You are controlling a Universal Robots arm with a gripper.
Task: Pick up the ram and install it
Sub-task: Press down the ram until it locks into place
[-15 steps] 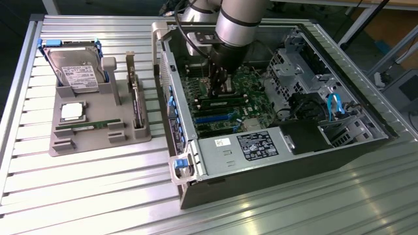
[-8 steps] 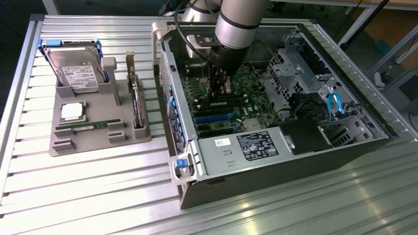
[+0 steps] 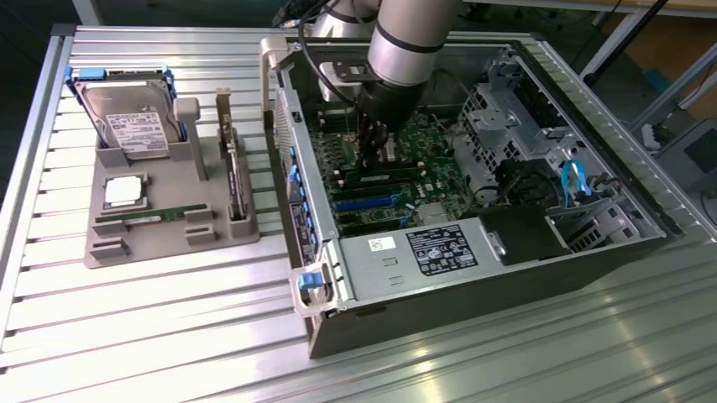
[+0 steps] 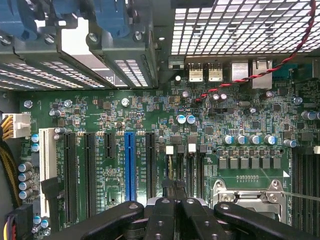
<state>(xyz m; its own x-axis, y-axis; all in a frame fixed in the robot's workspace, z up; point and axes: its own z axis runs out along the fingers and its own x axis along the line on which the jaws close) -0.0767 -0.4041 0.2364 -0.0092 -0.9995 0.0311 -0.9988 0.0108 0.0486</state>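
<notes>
The gripper is low inside the open computer case, above the motherboard. The drive cage and power supply stand close around it. The table outside the case lies open.

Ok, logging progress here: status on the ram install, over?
Gripper low inside the computer case, over the motherboard. Ram lying in the grey tray outside the case. Nothing seen between gripper and board.
</notes>
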